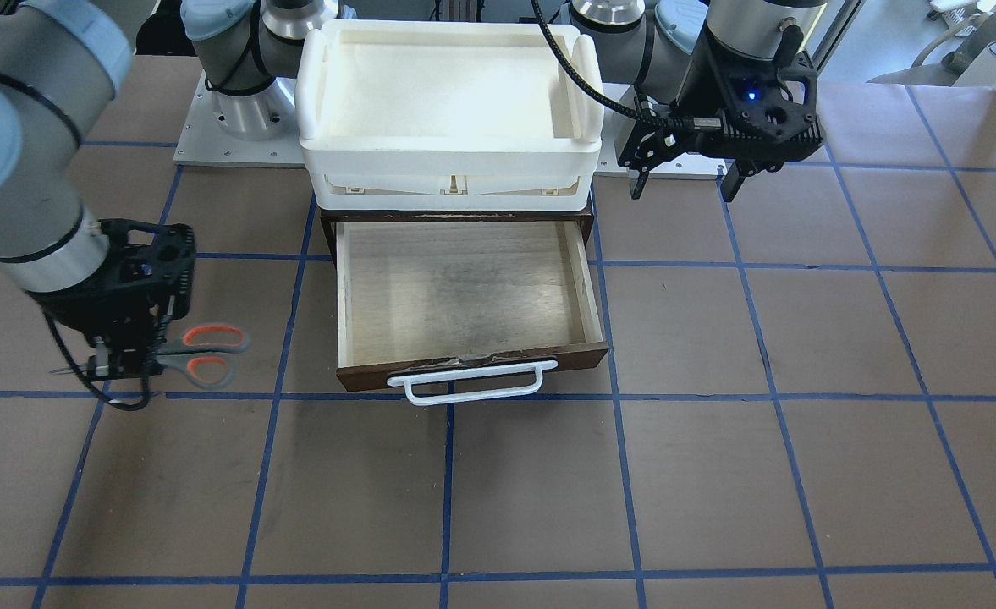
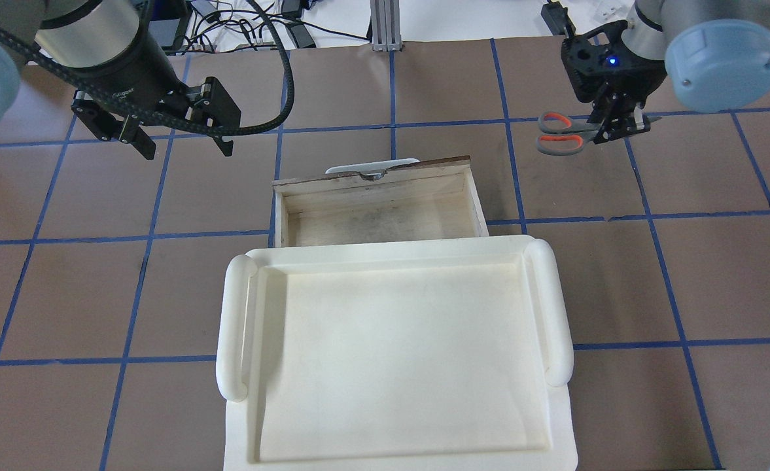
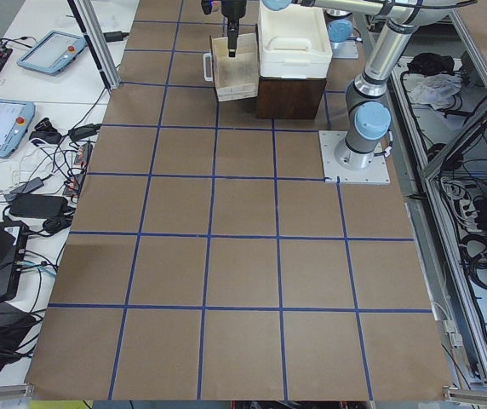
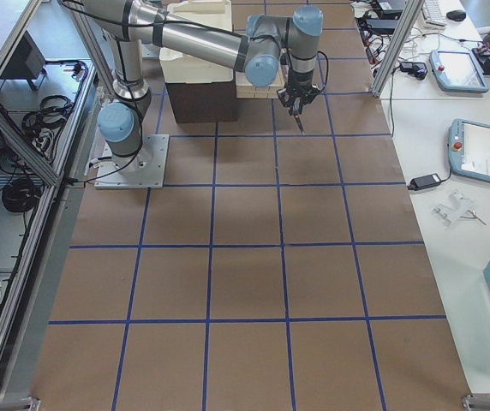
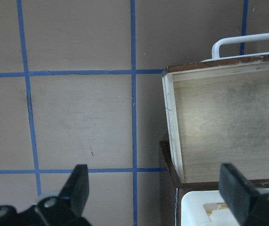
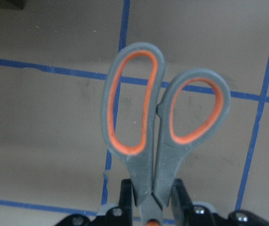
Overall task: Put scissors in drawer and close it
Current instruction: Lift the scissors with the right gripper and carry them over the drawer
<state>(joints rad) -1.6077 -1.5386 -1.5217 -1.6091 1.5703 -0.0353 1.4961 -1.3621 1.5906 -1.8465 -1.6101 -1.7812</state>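
Note:
The scissors, with grey handles and orange-lined loops, are held at the pivot by my right gripper, high over the table to the drawer's side. They also show in the overhead view and in the right wrist view, where the fingers clamp the shanks. The drawer is pulled out and empty, with its white handle in front. My left gripper is open and empty, above the table beside the drawer's other side.
A white plastic bin sits on top of the dark brown case, behind the open drawer. Brown table paper with blue tape lines spreads around it.

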